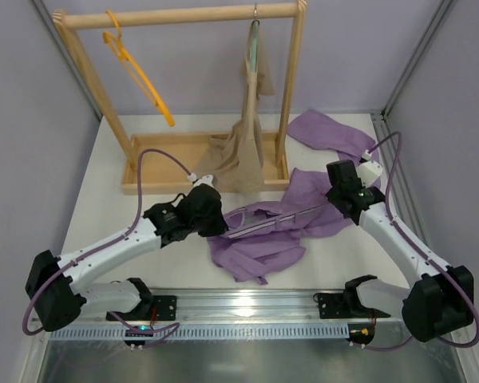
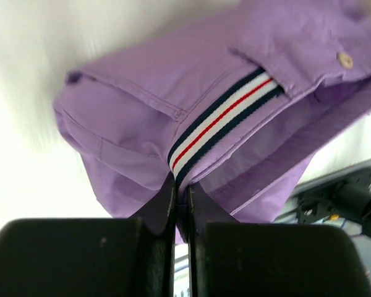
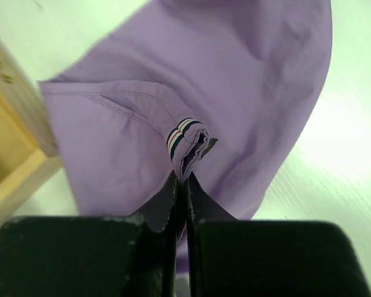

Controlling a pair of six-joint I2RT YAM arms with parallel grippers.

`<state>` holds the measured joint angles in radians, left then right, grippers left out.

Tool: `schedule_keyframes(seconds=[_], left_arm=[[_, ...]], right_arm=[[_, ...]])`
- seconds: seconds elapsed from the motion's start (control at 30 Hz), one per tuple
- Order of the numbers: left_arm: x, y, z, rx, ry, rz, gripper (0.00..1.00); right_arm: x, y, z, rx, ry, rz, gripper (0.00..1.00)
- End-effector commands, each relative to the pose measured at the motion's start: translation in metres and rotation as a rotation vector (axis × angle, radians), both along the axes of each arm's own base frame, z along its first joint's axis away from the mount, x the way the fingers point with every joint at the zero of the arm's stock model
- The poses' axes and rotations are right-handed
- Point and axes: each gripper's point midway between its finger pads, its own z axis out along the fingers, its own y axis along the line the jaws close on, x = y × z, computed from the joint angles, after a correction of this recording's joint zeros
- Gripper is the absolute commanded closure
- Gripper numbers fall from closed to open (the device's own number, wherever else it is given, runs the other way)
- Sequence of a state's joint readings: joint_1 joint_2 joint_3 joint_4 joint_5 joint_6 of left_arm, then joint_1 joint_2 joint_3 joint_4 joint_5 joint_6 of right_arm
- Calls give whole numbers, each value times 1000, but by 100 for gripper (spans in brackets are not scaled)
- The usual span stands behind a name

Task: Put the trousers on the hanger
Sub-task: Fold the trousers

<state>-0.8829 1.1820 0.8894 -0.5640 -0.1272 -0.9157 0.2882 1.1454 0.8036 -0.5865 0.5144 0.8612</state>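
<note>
Two arms are reaching over the white counter (image 1: 319, 267) in the top view. The long lilac-purple fabric trousers (image 1: 259, 243) are lying crumpled between the left fingers (image 1: 217, 223) and the right fingers (image 1: 339, 206). The thin orange-yellow plastic hanger (image 1: 140, 76) is hanging on the wooden rack (image 1: 184, 16), well apart. In the left wrist view, the left fingers (image 2: 166, 203) are clenching the striped waistband (image 2: 222, 117). In the right wrist view, the right fingers (image 3: 167, 199) are pinching a waistband fold. Only the grasp seems done; lifting and draping over the hanger are remaining.
</note>
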Motion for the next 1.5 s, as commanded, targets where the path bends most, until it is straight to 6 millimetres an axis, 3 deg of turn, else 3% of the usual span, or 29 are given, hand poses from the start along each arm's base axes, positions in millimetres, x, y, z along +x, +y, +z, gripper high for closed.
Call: schedule_keyframes(seconds=[0.0,0.03,0.07,0.13,0.17,0.23,0.33,0.43,0.53,0.67,0.77,0.8,0.87,0.9,0.97,1.03,1.07,1.13,1.17,1.2,1.33,1.47], left_arm=[[28,27,41,45,-93,101,100],[41,40,49,52,-103,156,100],[48,50,64,53,-120,185,100],[66,72,81,33,-137,270,100],[70,78,89,19,-148,289,100],[82,90,121,-25,-210,338,100],[86,91,160,-81,-290,331,100],[81,76,185,-179,-335,255,100],[76,71,196,-223,-343,231,100],[78,77,206,-201,-369,250,100],[84,78,211,-176,-368,257,100],[86,76,226,-187,-389,255,100],[90,75,228,-153,-366,246,100],[98,72,241,-153,-385,239,100],[105,70,247,-148,-399,244,100],[112,71,248,-145,-402,259,100],[112,71,246,-144,-399,261,100],[110,70,231,-135,-374,250,100],[107,70,226,-138,-365,246,100],[104,69,217,-140,-351,240,100],[80,81,158,-134,-266,272,100],[63,91,123,-99,-200,289,100]], right_arm=[[21,-27,93,-127,-194,-59,96],[15,-31,102,-147,-182,-66,96],[15,-37,132,-163,-233,-89,96],[3,-44,154,-184,-235,-94,96],[1,-45,175,-177,-273,-101,96],[-8,-46,194,-181,-295,-72,96],[-17,-39,227,-142,-370,-9,96],[-24,-26,256,-93,-462,92,96],[-39,-23,285,-51,-535,121,96],[-55,-11,304,12,-594,193,96],[-60,17,296,102,-589,335,96],[-65,25,295,128,-598,376,96],[-67,52,283,196,-582,518,96],[-72,59,282,215,-586,565,96],[-81,86,273,287,-574,714,96],[-92,99,271,323,-585,805,96],[-95,104,258,347,-555,831,96],[-110,121,255,426,-570,927,96],[-112,129,234,467,-525,955,96],[-117,138,234,500,-550,1010,96],[-125,154,185,564,-436,1042,96],[-136,167,153,569,-343,1045,96]])
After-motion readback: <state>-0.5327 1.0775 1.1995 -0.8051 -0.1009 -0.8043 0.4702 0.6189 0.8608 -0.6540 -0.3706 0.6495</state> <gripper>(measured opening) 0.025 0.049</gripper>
